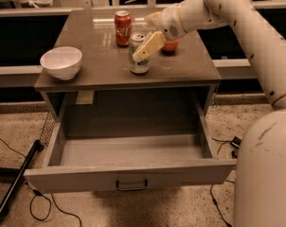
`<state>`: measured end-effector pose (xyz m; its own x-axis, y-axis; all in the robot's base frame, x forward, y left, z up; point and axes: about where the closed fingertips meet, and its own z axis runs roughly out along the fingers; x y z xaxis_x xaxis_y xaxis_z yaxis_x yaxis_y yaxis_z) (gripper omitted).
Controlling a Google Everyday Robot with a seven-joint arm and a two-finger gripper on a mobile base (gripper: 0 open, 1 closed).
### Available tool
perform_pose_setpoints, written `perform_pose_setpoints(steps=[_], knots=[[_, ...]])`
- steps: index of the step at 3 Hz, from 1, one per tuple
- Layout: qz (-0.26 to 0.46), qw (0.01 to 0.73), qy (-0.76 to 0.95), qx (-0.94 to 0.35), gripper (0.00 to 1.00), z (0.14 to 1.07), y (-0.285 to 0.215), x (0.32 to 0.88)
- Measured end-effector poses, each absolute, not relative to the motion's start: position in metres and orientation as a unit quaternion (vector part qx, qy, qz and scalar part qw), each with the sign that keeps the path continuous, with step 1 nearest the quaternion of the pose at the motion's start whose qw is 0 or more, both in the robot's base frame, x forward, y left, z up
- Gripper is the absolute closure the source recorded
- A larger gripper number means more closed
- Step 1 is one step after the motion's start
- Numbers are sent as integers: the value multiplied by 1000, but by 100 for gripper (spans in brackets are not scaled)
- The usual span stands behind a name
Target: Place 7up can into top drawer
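Note:
The 7up can (137, 60), silver-white with green markings, stands upright near the middle of the tabletop (100, 72). My gripper (143, 38) reaches in from the upper right and is open. One cream finger (150, 46) lies across the front right of the can, and the other sits behind it near the can's top. The can rests on the table. The top drawer (129, 174) is pulled out below the tabletop. Its inside is empty and its dark handle (131, 185) sits at the middle of the front panel.
A red cola can (122, 28) stands behind the 7up can. An orange object (171, 46) sits partly hidden under my wrist. A white bowl (61, 62) is on the table's left. A black pole (17, 178) and cables lie on the floor at the left.

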<state>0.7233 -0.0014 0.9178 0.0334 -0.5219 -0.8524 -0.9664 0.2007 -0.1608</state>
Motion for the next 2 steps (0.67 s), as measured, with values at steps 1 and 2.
perform_pose_setpoints(steps=[1,2], knots=[[279,431,646,-564,18,907,-1,729],[295,432,643,-560,42,901,0,732]])
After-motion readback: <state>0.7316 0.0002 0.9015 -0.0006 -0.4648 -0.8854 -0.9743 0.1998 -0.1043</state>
